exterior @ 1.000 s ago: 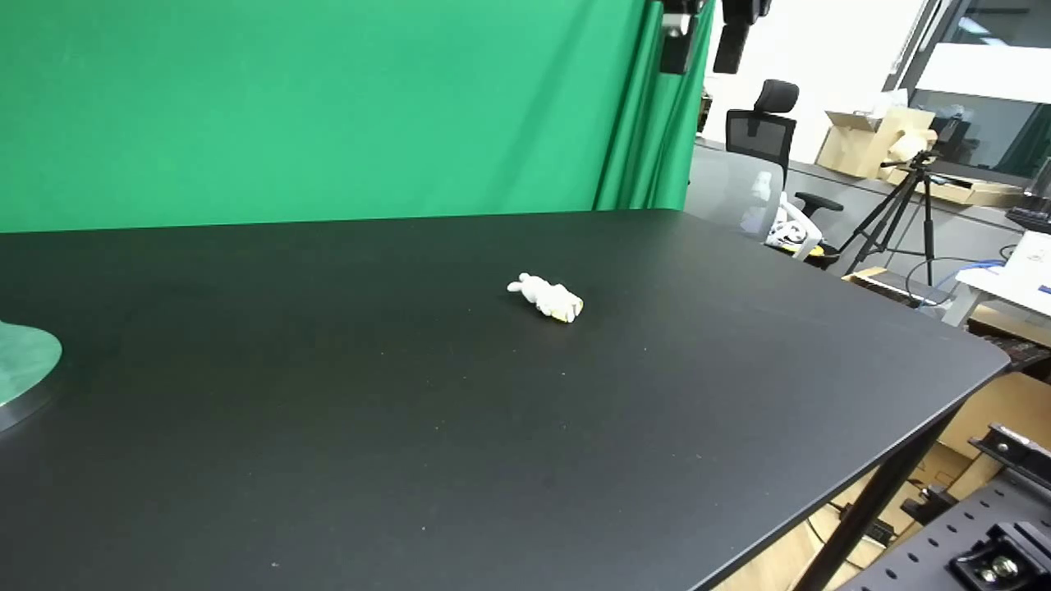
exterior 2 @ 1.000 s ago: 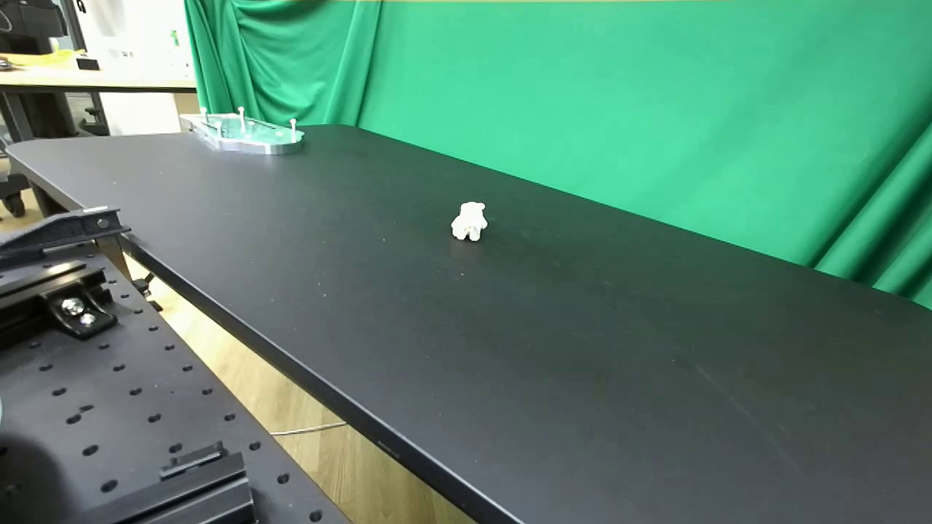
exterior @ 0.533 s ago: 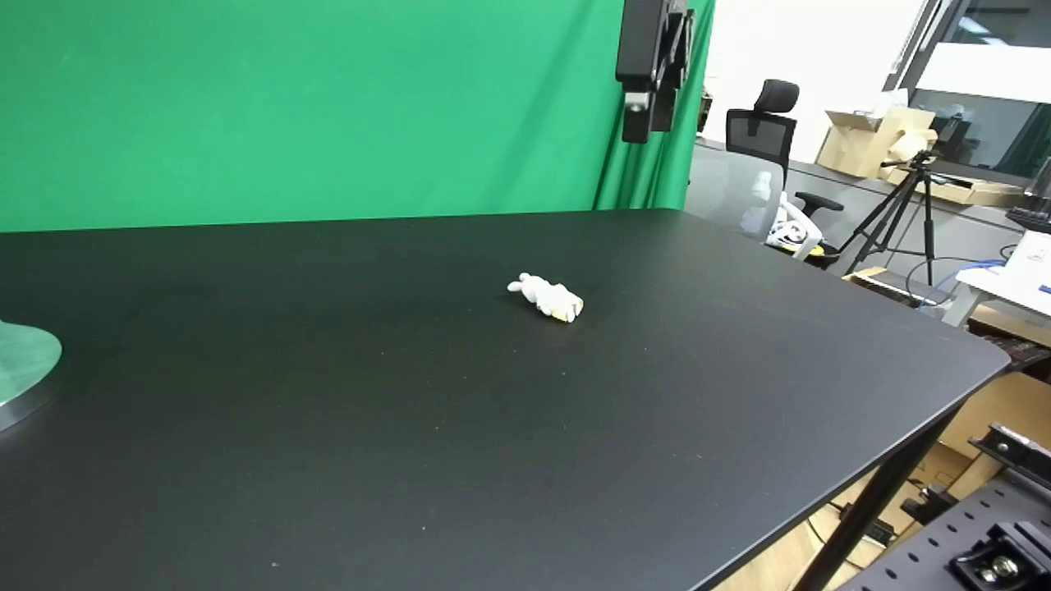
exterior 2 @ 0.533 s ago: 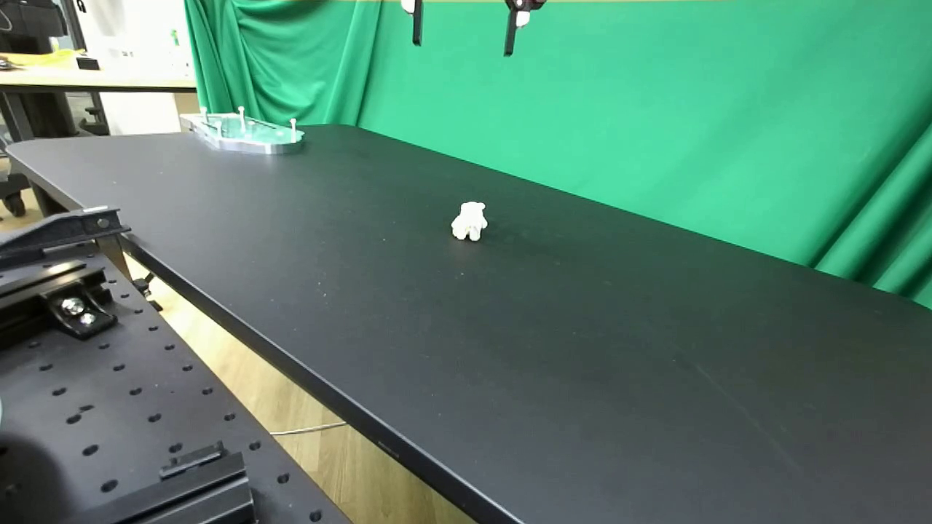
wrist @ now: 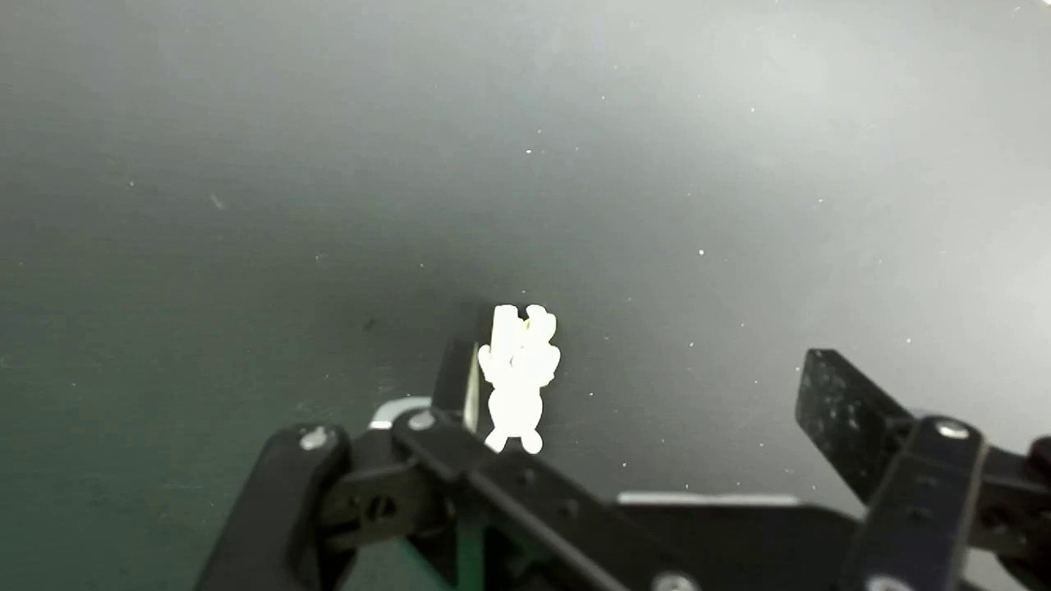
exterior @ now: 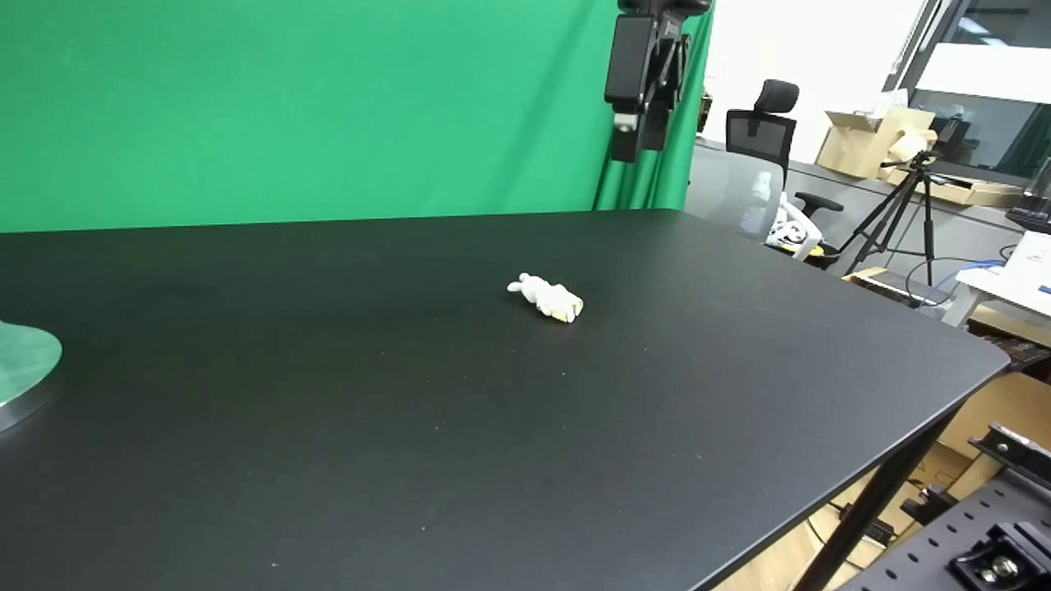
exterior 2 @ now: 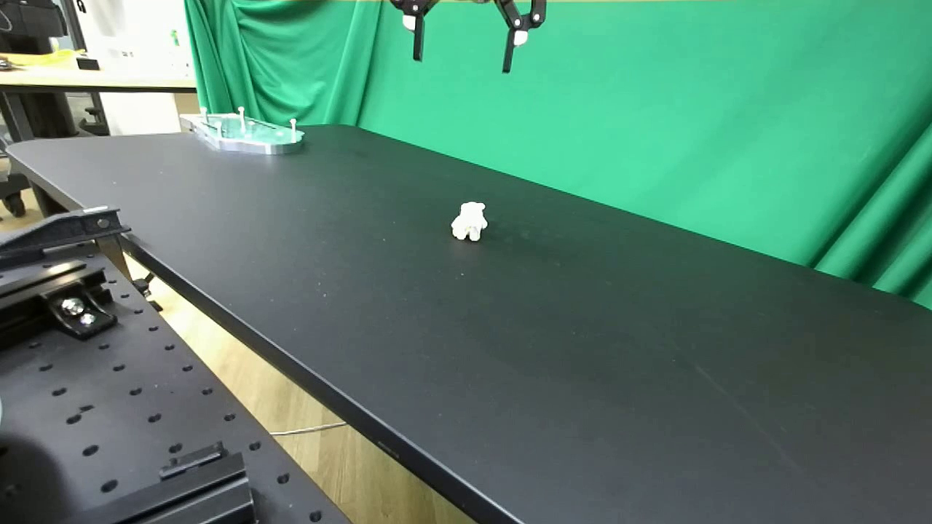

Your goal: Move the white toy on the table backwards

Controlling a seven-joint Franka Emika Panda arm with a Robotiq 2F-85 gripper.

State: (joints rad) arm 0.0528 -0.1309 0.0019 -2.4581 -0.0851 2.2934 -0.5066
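The small lumpy white toy (exterior: 548, 299) lies on the black table (exterior: 410, 427). It also shows in an exterior view (exterior 2: 470, 221), on the same bare black table (exterior 2: 582, 364). My gripper (exterior: 640, 154) hangs in the air well above the tabletop, fingers pointing down. In an exterior view the gripper (exterior 2: 462, 65) has its fingers wide apart with nothing between them. In the wrist view the open gripper (wrist: 640, 361) is over the toy (wrist: 517, 377). There the toy appears beside the left finger (wrist: 456, 377), far from the right finger (wrist: 850, 419).
A pale green round-edged plate (exterior: 29, 361) stands at the table's left in an exterior view. A clear greenish plate with several posts (exterior 2: 247, 142) stands at the far left end. A perforated dark metal platform (exterior 2: 145, 407) adjoins the table's edge. A green curtain (exterior: 328, 107) hangs behind.
The gripper has come down, moved left in an exterior view, and turned so its fingers now look closer together there. It has entered the top of the other exterior view. The toy has not moved.
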